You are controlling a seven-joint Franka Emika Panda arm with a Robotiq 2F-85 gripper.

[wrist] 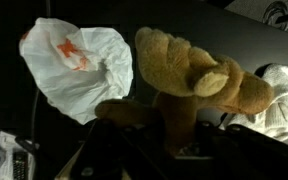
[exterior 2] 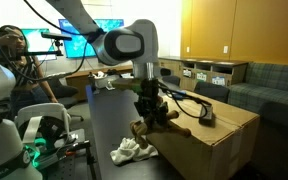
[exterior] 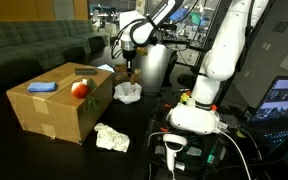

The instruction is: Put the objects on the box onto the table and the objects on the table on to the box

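Observation:
My gripper [exterior 2: 152, 108] is shut on a brown plush toy [exterior 2: 162, 122] and holds it above the dark table, beside the cardboard box [exterior: 54, 112]. In the wrist view the plush toy [wrist: 189, 65] fills the middle, one limb pinched between my gripper's [wrist: 174, 140] fingers. A blue object [exterior: 42, 87] and a red apple [exterior: 80, 89] lie on top of the box. A crumpled white bag with orange print [wrist: 79, 62] lies on the table just below the toy; it also shows in the first exterior view [exterior: 128, 93] [exterior 2: 132, 152].
A second crumpled white piece [exterior: 111, 138] lies on the table in front of the box. The robot base [exterior: 196, 110] stands close by, with a screen [exterior: 282, 100] and cables beside it. A sofa [exterior: 34, 45] stands behind.

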